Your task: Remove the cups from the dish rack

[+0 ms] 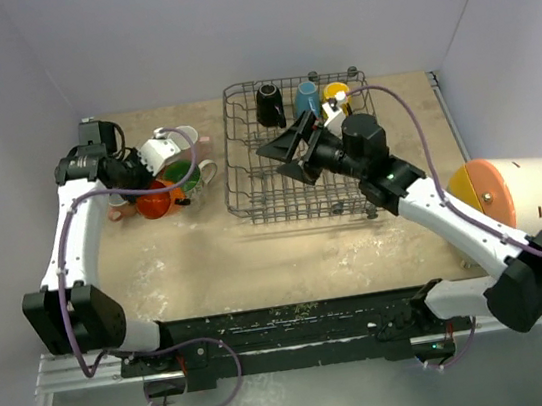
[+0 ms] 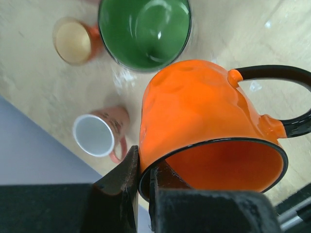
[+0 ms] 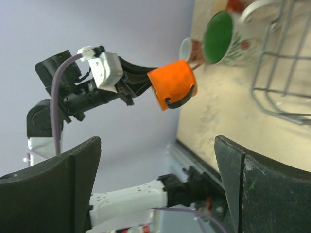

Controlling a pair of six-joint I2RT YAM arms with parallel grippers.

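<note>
My left gripper (image 2: 143, 171) is shut on the rim of an orange cup (image 2: 209, 121) with a black handle, holding it above the table's left side (image 1: 155, 201). Under it stand the white cup with green inside (image 2: 144, 31), a small orange cup (image 2: 73, 41) and a pink cup (image 2: 99, 133). The grey wire dish rack (image 1: 248, 181) holds a black cup (image 1: 269, 104), a blue cup (image 1: 307, 97) and a yellow cup (image 1: 336, 91) along its far side. Over the rack's middle my right gripper (image 1: 273, 160) stands open and empty, facing left toward the held orange cup (image 3: 174, 85).
A huge white cylinder with an orange face (image 1: 517, 194) lies at the table's right edge. Grey walls close in the left, back and right sides. The rack's near left corner (image 3: 282, 73) lies close to the white cup with green inside (image 3: 218, 36).
</note>
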